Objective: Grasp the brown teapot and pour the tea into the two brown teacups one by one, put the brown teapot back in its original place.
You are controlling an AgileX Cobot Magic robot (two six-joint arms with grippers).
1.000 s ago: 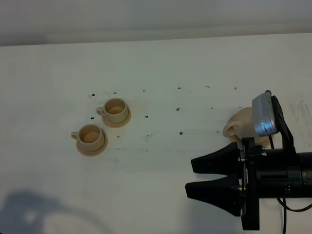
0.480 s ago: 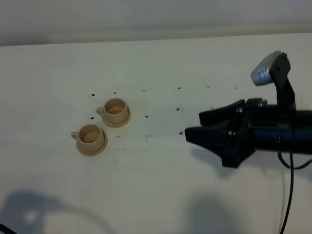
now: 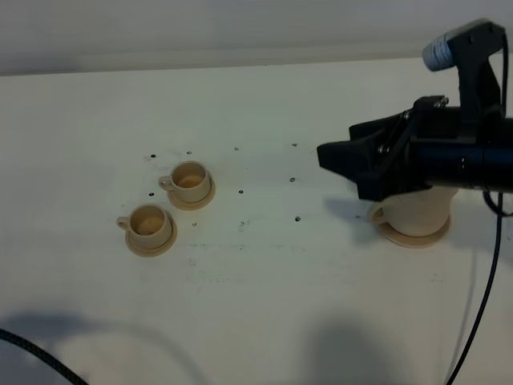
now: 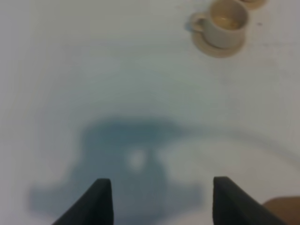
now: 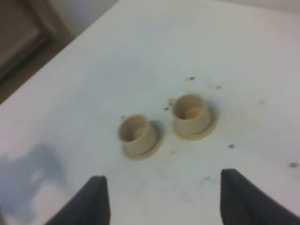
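Note:
The brown teapot (image 3: 414,212) stands at the right of the table on its wide tan saucer, the original place (image 3: 417,237). Its top is hidden under my right arm. My right gripper (image 3: 338,151) hangs open and empty just above and left of the teapot, pointing toward the cups. The two brown teacups (image 3: 190,183) (image 3: 150,226) sit on their saucers at the table's left. The right wrist view shows both cups (image 5: 137,135) (image 5: 192,116) beyond the spread right gripper (image 5: 164,204). My left gripper (image 4: 161,206) is open over bare table, and one teacup (image 4: 225,22) lies ahead.
The white table (image 3: 264,273) carries small dark specks between the cups and the teapot. A black cable (image 3: 40,357) crosses the front left corner beside a broad shadow. The right arm's cable (image 3: 481,305) hangs at the far right.
My right arm has swung from the table's front toward the back, over the teapot, uncovering the teapot's lower body and saucer. Its jaws stay wide. The cups have not moved.

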